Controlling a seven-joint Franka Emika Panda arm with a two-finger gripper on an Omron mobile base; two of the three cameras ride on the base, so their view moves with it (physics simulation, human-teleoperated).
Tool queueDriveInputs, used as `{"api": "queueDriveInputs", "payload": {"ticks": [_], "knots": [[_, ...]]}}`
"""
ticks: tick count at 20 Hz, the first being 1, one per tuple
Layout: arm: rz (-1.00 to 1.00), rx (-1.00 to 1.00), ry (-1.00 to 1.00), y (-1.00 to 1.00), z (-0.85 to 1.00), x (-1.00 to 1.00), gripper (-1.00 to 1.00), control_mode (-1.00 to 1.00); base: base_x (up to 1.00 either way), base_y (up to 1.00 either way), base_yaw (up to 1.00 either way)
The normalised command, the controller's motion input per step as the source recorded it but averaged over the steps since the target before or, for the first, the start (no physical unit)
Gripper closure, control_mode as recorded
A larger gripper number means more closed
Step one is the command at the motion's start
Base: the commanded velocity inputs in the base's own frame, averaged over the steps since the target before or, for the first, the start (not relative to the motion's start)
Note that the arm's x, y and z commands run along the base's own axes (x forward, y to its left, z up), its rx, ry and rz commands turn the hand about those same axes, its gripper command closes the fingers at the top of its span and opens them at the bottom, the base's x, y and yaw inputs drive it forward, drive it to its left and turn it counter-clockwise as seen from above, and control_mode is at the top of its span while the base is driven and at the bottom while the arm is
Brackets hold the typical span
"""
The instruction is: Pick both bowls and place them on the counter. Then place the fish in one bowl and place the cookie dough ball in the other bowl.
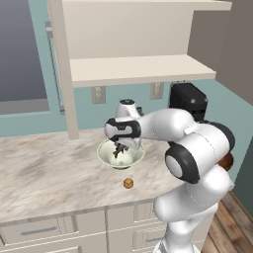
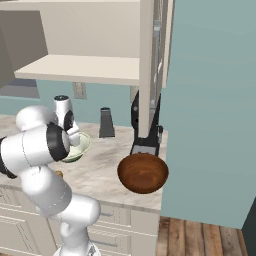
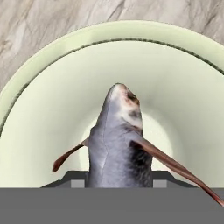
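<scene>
Now arm bends low, gripper point(image 1: 119, 149) holding fish point(image 3: 120, 144) over cream bowl point(image 1: 106, 154).

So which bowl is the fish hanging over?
The cream-white bowl with the pale green inside. The gripper holds the fish right above it. The brown bowl sits apart at the counter's far end, with nothing in it.

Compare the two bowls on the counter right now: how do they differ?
The cream-white bowl is pale green inside; the reddish-brown bowl is glossy and wood-like. The gripper holds the fish over the cream-white one; the reddish-brown one sits empty. Both are wide, round, upright.
</scene>
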Motion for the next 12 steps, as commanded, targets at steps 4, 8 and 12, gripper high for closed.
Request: {"api": "queueDriveInputs", "payload": {"ticks": [4,8,12], "knots": [[0.00,0.00,0.00,0.04,-0.20,0.06,1.00,-1.00,0.00,0.00,0.00],[-0.01,0.00,0.00,0.03,-0.23,0.01,1.00,-1.00,0.00,0.00,0.00],[-0.01,0.00,0.00,0.00,-0.17,0.00,1.00,-1.00,0.00,0.00,0.00]]}}
